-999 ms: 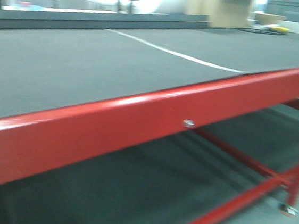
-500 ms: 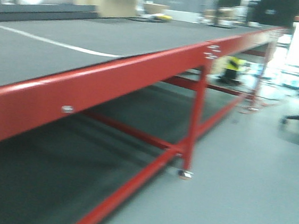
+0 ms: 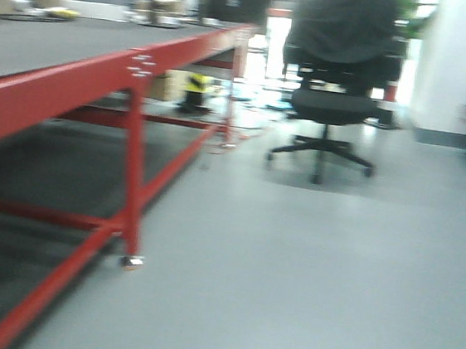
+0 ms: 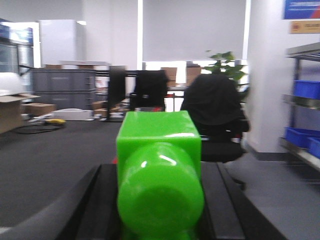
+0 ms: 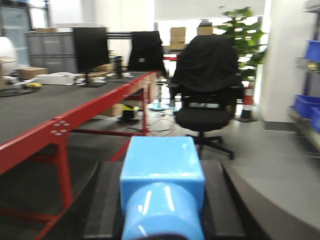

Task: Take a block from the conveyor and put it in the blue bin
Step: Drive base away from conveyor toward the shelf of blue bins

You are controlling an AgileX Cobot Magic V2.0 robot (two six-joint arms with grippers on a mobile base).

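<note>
Both arms are held level, with the wrists pointed horizontally down the room.

Left gripper [image 4: 160, 205]: the jaws are closed against the sides of one green block [image 4: 159, 150], its round stud facing the camera.

Right gripper [image 5: 164, 200]: the jaws are clamped on one blue block [image 5: 162, 160], oriented the same way.

Blocks counted: two, both carried in the grippers.

One conveyor [image 3: 38, 41] is seen, a dark grey belt on a red frame [image 3: 58, 91]. The right gripper is carried beside the conveyor's near edge, over the grey floor [image 3: 307, 266]. One black office chair [image 3: 335, 77] stands to the right of the conveyor's far part.

Further right of the conveyor, blue bins [image 4: 305, 89] are shelved. Two are made out clearly; the others are cropped.
</note>
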